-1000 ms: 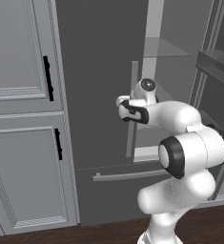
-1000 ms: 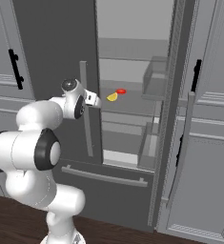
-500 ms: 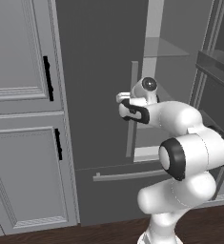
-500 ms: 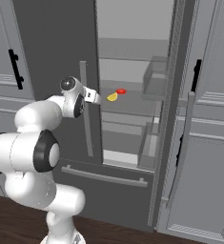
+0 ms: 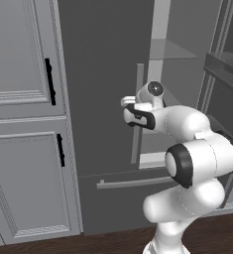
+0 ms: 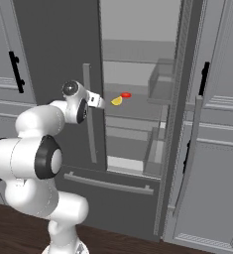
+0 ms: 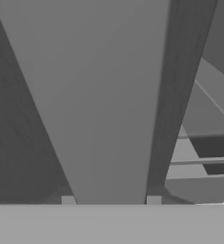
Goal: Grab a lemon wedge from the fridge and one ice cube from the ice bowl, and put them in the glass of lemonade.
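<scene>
The fridge (image 5: 103,74) has its left door shut and its right door swung open. On a shelf inside lies the lemon wedge (image 6: 117,101), tiny and bright yellow, beside a small red oval thing (image 6: 126,95). My gripper (image 6: 99,102) is at the left door's vertical bar handle (image 6: 90,134), about a third of the way down it. The hand view has that handle (image 7: 108,119) running up between my two fingertips (image 7: 68,200), which sit against its sides. My gripper (image 5: 130,103) is shut on the handle. The ice bowl and the glass of lemonade are out of view.
The open right door (image 6: 187,99) stands edge-on with bins on its inner side. Pale grey cabinets with black handles flank the fridge on the left (image 5: 24,99) and on the right (image 6: 222,124). A horizontal bar (image 6: 108,182) crosses the lower drawer. Dark wood floor lies below.
The fingers have closed in on the door handle. The arm has barely shifted, and the lemon wedge and fridge doors stay as they were.
</scene>
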### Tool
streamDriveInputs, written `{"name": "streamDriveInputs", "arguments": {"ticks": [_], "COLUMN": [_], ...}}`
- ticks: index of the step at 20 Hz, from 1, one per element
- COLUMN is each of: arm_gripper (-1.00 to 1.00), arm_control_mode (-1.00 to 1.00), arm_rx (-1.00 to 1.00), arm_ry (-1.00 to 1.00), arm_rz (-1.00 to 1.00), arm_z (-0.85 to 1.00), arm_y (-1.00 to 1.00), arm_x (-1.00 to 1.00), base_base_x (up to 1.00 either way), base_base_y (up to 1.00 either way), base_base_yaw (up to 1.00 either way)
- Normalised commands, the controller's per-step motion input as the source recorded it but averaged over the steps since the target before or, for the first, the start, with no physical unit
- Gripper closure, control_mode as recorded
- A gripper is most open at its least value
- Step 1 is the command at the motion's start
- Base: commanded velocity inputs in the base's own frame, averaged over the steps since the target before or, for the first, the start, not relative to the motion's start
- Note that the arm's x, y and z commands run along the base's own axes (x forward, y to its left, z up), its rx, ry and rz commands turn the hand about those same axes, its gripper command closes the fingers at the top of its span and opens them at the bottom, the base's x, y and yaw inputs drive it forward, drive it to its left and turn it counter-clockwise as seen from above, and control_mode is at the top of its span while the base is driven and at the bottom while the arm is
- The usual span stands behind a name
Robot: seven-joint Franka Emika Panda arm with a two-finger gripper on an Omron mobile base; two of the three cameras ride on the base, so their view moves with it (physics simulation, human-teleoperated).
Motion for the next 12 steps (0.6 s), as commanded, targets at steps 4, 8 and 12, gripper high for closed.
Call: {"name": "streamDriveInputs", "arguments": {"ticks": [4,8,12], "arm_gripper": [1.0,1.0,1.0], "arm_control_mode": [-1.0,-1.0,-1.0], "arm_rx": [0.0,0.0,0.0], "arm_ry": [-0.01,0.0,0.01], "arm_rz": [0.0,0.0,0.0], "arm_z": [-0.01,0.0,0.19], "arm_y": [0.08,0.13,0.41], "arm_x": [0.26,0.28,0.01], "base_base_x": [0.0,0.0,0.0], "base_base_y": [0.0,0.0,0.0], "base_base_yaw": [0.0,0.0,0.0]}}
